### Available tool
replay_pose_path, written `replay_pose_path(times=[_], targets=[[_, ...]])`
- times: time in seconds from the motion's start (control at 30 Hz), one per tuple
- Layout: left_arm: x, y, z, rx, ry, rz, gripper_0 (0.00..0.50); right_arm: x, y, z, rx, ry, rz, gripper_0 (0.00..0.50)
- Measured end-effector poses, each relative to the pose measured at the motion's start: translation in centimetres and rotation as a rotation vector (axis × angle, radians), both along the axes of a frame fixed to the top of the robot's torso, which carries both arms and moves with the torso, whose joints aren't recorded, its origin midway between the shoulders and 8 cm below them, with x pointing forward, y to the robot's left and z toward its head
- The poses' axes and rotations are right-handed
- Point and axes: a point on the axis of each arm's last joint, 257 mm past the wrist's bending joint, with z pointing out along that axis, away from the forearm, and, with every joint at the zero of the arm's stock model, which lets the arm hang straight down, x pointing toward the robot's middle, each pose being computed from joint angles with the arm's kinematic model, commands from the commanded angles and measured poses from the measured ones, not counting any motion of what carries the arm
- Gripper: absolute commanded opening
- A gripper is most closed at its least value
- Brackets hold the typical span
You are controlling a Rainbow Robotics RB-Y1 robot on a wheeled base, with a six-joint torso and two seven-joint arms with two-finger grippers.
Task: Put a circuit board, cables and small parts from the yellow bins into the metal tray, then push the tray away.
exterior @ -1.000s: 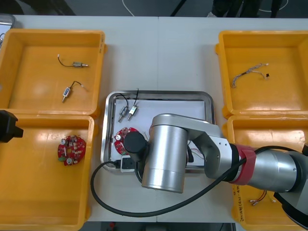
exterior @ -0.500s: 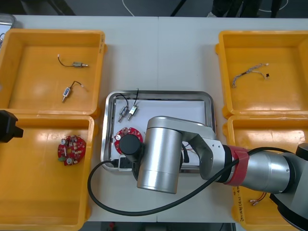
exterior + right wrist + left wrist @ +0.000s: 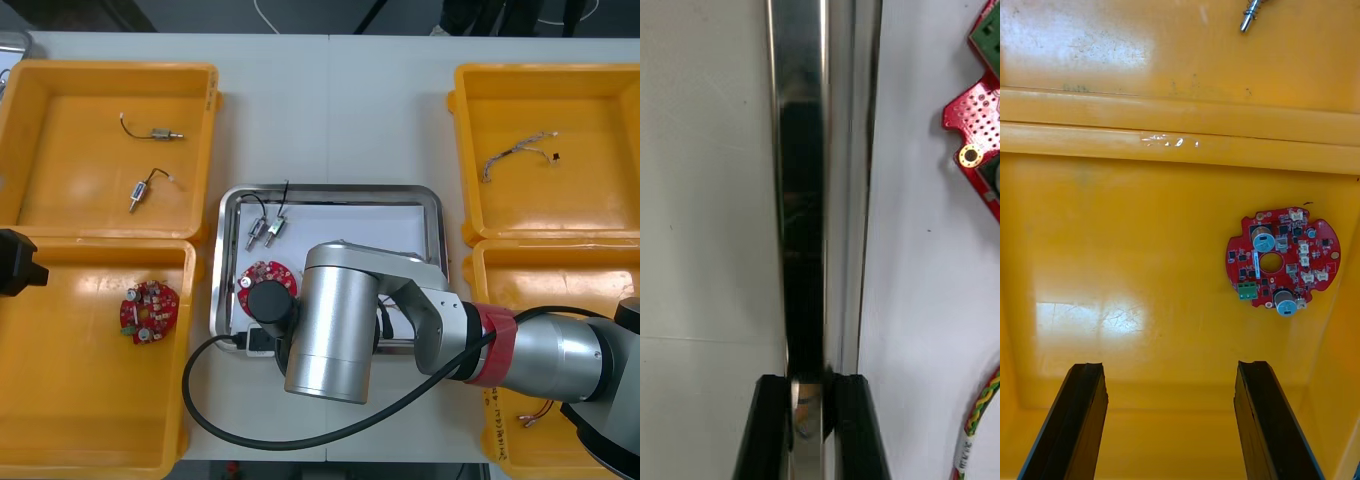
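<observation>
The metal tray point(image 3: 330, 192), white inside, lies between the yellow bins. It holds a round red circuit board point(image 3: 265, 278), two small metal parts point(image 3: 265, 232) and a red and yellow cable point(image 3: 981, 405). My right arm point(image 3: 335, 320) reaches across the tray's near side. The right gripper point(image 3: 811, 420) is shut on the tray's shiny near rim point(image 3: 805, 225), one finger on each side; the tray's circuit board point(image 3: 977, 127) lies beyond it. My left gripper point(image 3: 1171, 420) hangs open over the near left bin point(image 3: 1112, 247), short of another circuit board point(image 3: 1281, 259).
The far left bin point(image 3: 40, 110) holds two small metal parts point(image 3: 160, 133). A twisted cable point(image 3: 515, 152) lies in the far right bin point(image 3: 600, 110). A red and yellow cable point(image 3: 540, 412) lies in the near right bin. Bare table stretches beyond the tray.
My right arm shifted a little to the left, and its gripper closed onto the tray's near rim. The left arm has stayed still.
</observation>
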Motion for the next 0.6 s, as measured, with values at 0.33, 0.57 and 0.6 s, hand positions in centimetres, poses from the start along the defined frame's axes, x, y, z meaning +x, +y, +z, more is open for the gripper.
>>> replay_pose_path(times=[0.33,0.57,0.6], targets=[[0.0,0.0,0.0,0.0,0.0,0.0,0.5,0.7,-0.1,0.3,-0.002,-0.029,-0.003,0.0],[0.0,0.0,0.0,0.0,0.0,0.0,0.5,1.7,0.1,1.2,-0.004,-0.062,0.001,0.0],[0.0,0.0,0.0,0.0,0.0,0.0,0.5,1.8,0.2,1.4,-0.004,-0.067,0.003,0.0]])
